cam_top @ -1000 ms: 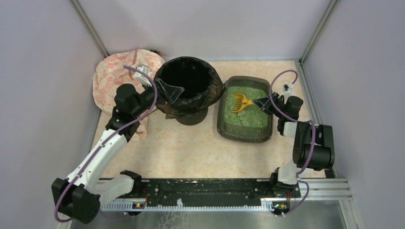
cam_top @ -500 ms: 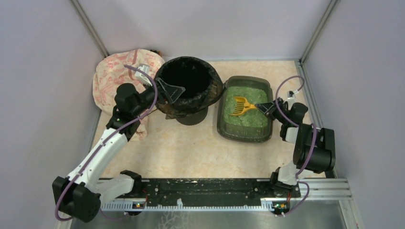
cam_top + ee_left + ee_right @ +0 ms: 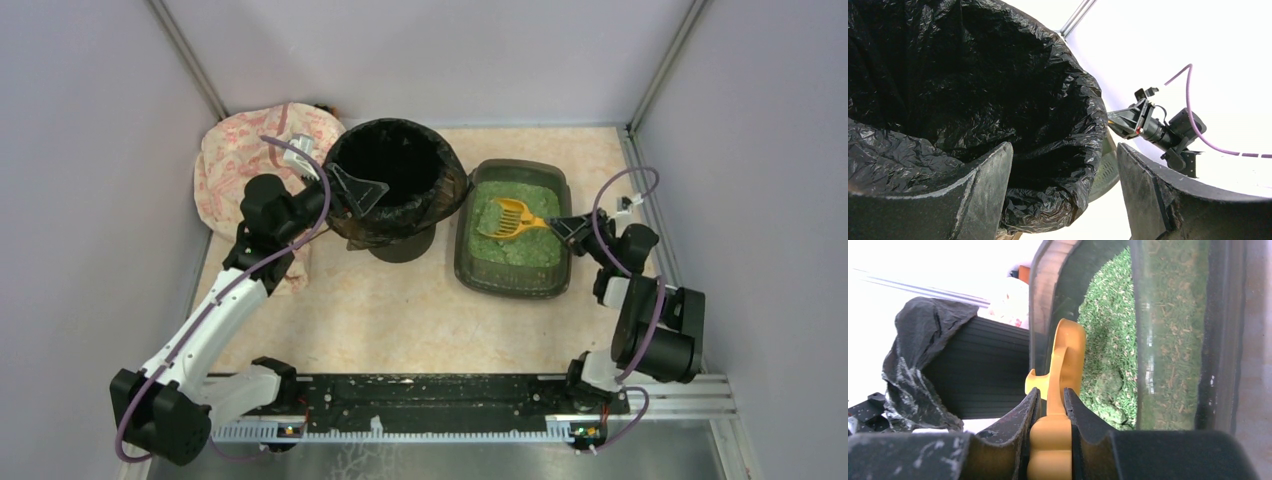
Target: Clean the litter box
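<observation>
From above, the litter box [image 3: 466, 265] lies just right of the bin [image 3: 447, 183]; at its right rim the right gripper [image 3: 560, 225] holds the scoop [image 3: 510, 216] over the granules [image 3: 520, 250], and the left gripper [image 3: 362, 190] sits at the bin's left rim. The left wrist view shows its fingers [image 3: 980, 192] spread wide, with the bag's rim between them. The right wrist view shows both fingers [image 3: 1013, 425] pressed tight on the scoop's handle.
</observation>
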Controlling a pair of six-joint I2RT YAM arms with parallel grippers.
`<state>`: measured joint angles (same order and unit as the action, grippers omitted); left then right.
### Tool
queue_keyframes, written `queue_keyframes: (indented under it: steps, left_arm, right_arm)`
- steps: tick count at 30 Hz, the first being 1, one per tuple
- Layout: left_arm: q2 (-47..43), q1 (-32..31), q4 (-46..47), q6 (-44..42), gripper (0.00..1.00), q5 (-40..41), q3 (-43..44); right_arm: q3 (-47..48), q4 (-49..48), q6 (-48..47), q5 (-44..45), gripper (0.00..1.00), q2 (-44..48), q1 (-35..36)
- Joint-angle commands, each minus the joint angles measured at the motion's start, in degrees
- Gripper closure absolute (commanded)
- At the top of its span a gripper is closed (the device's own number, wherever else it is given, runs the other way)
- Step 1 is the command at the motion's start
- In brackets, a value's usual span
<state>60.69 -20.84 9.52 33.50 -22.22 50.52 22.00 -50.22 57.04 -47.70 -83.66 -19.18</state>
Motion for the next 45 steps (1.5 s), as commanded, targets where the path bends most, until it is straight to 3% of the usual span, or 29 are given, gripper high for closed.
queue_keyframes:
  steps: [1,6,15,22,29,34,36,38,45]
  left_arm:
    - [1.1,0.09,-2.86,0.66,0.18,-1.38,-0.75]
    - [1.8,0.02,-2.3,0.81,0.18,-1.32,-0.88]
    - [8.26,0.04,2.33,2.65,0.19,-3.3,-0.58]
    - [9.81,0.08,8.57,4.8,0.21,-5.19,-2.07]
    - [14.35,0.07,-0.36,3.18,0.2,-10.96,6.19]
    - [12.62,0.08,1.23,3.83,0.1,-10.19,3.43]
    - [11.43,0.1,0.92,3.9,0.02,-10.23,2.77]
    - [9.86,0.03,0.46,3.64,0.01,-9.25,2.24]
    - [4.53,0.05,-2.75,0.66,0.01,-5.72,1.88]
  right_arm:
    - [0.92,1.33,-1.38,-0.71,1.0,6.66,-0.91]
    - [2.02,9.07,-5.4,1.7,1.0,10.32,-1.29]
    - [-0.57,-1.99,1.61,-0.23,1.0,6.94,-3.22]
    - [-0.17,-0.59,0.6,-0.18,1.0,8.31,-3.2]
    - [-2.55,1.94,-1.93,3.35,1.0,12.23,-3.67]
    - [-6.03,-17.22,7.91,0.65,1.0,7.11,-3.65]
    - [-6.67,-21.12,10.77,0.59,1.0,5.27,-3.8]
    - [-7.32,-24.96,13.46,0.55,1.0,3.97,-3.84]
    - [-7.04,-23.26,14.14,-0.88,1.0,6.41,-4.51]
